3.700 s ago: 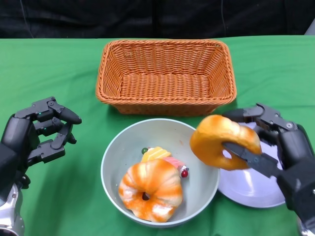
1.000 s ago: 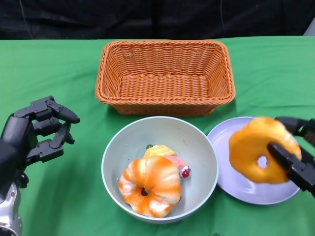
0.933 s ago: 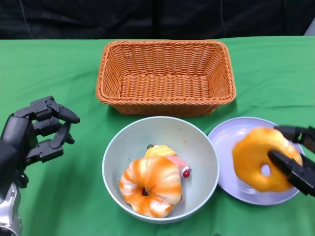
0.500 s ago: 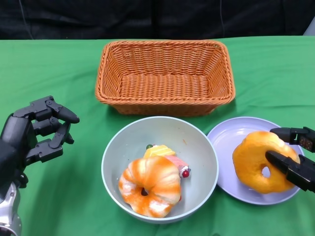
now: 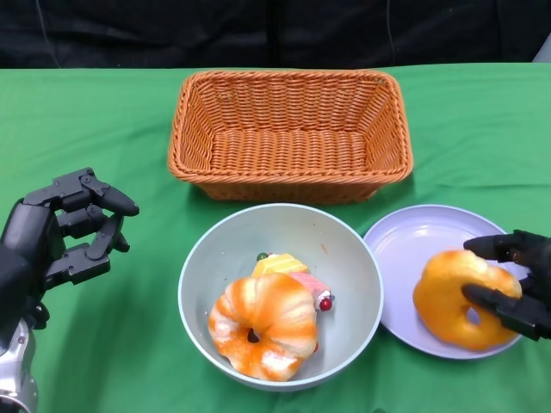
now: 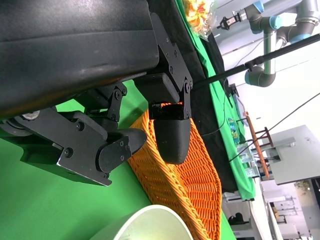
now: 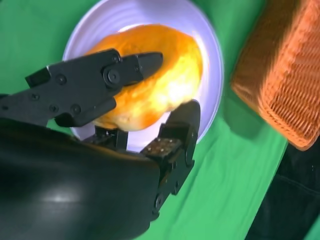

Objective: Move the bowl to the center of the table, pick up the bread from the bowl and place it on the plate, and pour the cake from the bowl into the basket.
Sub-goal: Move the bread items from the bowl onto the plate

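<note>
right robot hand (image 5: 515, 284): opening around the ring-shaped bread (image 5: 458, 298), fingers (image 7: 100, 80) over its top and through its hole, a thumb under its edge; hand cut off by the picture's right edge in the head view. the bread lies low on the lavender plate (image 5: 413, 245), near the tabletop's front right corner; whether it rests fully on the plate or is partly lifted cannot be told.

left robot hand (image 5: 65, 232): holds nothing, fingers curled in but apart, above the green tabletop (image 5: 103, 120) near its front left edge; forearm cut off at the lower corner.

bowl (image 5: 215, 249): pale grey-green, at the tabletop's front centre, just left of the plate and nearly touching it. contents: a second orange-and-white ring bread (image 5: 262, 326) at the front, and behind it a small cake (image 5: 288, 274) with yellow and pink pieces and a red berry, mostly hidden by the bread.

basket (image 5: 290, 133): orange wicker, rectangular, behind the bowl toward the tabletop's rear centre; seen only as a slice in the wrist views.
</note>
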Tool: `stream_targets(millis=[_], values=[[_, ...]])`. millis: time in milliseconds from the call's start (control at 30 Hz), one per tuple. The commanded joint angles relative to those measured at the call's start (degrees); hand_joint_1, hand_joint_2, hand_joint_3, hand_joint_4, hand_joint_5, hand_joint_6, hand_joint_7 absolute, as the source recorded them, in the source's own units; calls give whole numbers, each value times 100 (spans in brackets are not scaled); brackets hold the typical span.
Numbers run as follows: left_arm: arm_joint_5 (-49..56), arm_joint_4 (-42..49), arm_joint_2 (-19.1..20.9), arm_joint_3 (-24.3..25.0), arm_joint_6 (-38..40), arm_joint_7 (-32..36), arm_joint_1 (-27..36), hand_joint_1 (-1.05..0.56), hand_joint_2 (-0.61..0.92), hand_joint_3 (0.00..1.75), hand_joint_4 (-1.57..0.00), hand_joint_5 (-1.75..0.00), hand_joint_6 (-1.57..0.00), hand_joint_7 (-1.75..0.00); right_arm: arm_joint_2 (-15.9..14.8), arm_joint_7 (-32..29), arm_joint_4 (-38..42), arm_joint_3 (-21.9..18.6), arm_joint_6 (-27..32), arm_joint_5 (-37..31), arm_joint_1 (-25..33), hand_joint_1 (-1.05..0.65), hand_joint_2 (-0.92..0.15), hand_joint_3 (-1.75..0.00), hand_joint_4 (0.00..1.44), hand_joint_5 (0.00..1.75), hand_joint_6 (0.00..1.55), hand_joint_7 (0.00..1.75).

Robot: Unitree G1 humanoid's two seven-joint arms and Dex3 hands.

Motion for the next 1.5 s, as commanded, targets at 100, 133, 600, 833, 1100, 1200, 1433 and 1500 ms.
stream_targets(millis=[100,133,600,833,1100,1200,1433,1500], values=[[6,11,80,23,-6,18,-35,2,70,87,-76,-156,-81,-115,-364,141,-17,372,-49,-601,13,-19,-92,-9,64,37,68,2],[2,8,71,23,1,16,-36,2,70,87,-77,-155,-81,-115,-441,190,-64,492,-30,-762,29,-21,-92,-9,46,25,47,1],[5,-12,56,-5,12,21,-34,3,71,85,-76,-155,-81,-114,-597,-6,50,885,-405,-1793,77,-30,-92,-6,31,10,31,2],[4,-45,49,-10,43,29,-14,3,70,88,-76,-155,-80,-117,-581,-861,331,1115,-974,-2655,235,-42,-91,-1,11,1,17,0],[-5,-23,45,-8,-22,1,-15,2,68,91,-78,-157,-80,-118,-651,-2145,796,1404,-1499,-3894,323,-61,-92,-2,0,0,5,0],[3,-21,51,-14,-14,13,-11,2,68,91,-77,-157,-80,-119,-624,-3132,1150,1294,-2435,-3791,321,-64,-92,-2,0,0,10,3],[11,-17,59,-25,-3,2,-10,3,69,90,-76,-156,-79,-120,-759,-2522,930,946,-4742,-2058,348,-61,-92,-12,27,11,28,6],[26,-8,64,-31,-20,13,-15,2,69,90,-76,-156,-79,-120,-787,-1999,742,886,-4940,-1645,349,-60,-92,-11,35,13,35,6]])
